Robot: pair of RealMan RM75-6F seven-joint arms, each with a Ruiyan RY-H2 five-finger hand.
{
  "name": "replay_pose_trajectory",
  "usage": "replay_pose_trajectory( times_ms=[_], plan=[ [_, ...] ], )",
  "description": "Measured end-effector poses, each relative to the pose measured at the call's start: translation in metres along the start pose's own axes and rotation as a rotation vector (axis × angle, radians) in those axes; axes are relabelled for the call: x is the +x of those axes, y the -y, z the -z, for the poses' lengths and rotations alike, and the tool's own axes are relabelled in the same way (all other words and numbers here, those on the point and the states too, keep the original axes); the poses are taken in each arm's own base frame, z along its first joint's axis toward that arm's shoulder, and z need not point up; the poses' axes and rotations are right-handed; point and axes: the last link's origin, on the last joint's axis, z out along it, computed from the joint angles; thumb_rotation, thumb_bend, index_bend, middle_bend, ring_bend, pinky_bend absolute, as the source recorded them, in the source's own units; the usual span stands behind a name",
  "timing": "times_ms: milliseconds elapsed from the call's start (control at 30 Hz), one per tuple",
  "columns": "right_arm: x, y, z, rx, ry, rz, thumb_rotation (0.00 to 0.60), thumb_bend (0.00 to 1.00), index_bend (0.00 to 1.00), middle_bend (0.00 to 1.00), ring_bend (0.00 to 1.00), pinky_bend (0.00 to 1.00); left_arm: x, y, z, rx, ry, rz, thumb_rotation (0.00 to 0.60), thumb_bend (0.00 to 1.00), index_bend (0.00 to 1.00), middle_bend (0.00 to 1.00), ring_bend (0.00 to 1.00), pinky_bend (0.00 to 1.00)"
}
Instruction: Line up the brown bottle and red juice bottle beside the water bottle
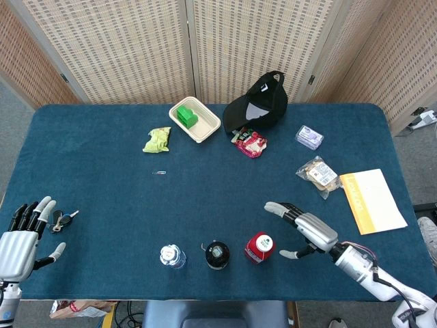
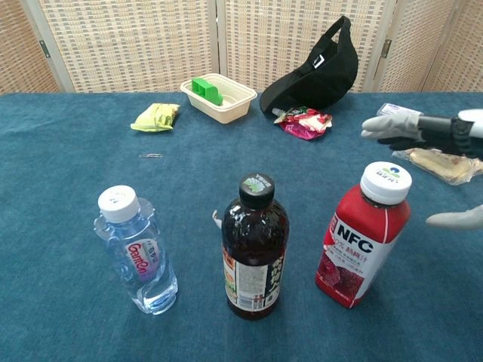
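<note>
Grey right hand cut off at frame edge (fingers apart).

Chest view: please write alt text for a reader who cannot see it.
Three upright bottles stand in a row on a blue table: water bottle on the left, brown bottle in the middle, red juice bottle on the right. The right robot hand is open, clear of the juice bottle. Behind lie a black cap and snack packets.
</note>
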Motion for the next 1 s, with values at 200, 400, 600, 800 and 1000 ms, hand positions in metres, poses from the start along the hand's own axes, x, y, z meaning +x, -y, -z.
replay_pose_trajectory(
  times_ms=[200, 400, 600, 800, 1000],
  plan=[
    [0.024, 0.0, 0.028, -0.091, -0.112, 0.156, 0.6, 0.28, 0.0, 0.09, 0.0, 0.03, -0.002, 0.002, -0.003, 0.005, -0.01, -0.008, 0.6, 0.22, 0.1, 0.06, 0.06, 0.03],
    [0.042, -0.006, 0.051, -0.212, -0.229, 0.376, 0.6, 0.28, 0.0, 0.1, 0.0, 0.03, -0.006, 0.002, -0.006, 0.01, -0.021, -0.028, 0.6, 0.22, 0.1, 0.06, 0.06, 0.03],
    [0.049, -0.011, 0.08, -0.371, -0.342, 0.568, 0.6, 0.28, 0.0, 0.1, 0.0, 0.03, -0.009, 0.0, -0.006, 0.004, -0.029, -0.062, 0.6, 0.22, 0.1, 0.06, 0.06, 0.03],
    [0.043, -0.01, 0.103, -0.446, -0.396, 0.599, 0.6, 0.28, 0.0, 0.1, 0.0, 0.03, -0.011, -0.007, -0.006, -0.024, -0.017, -0.066, 0.6, 0.22, 0.1, 0.06, 0.06, 0.03],
    [0.036, -0.007, 0.11, -0.448, -0.403, 0.596, 0.6, 0.28, 0.0, 0.1, 0.0, 0.03, -0.013, -0.015, -0.008, -0.05, -0.003, -0.065, 0.6, 0.22, 0.1, 0.06, 0.06, 0.03]
  ],
)
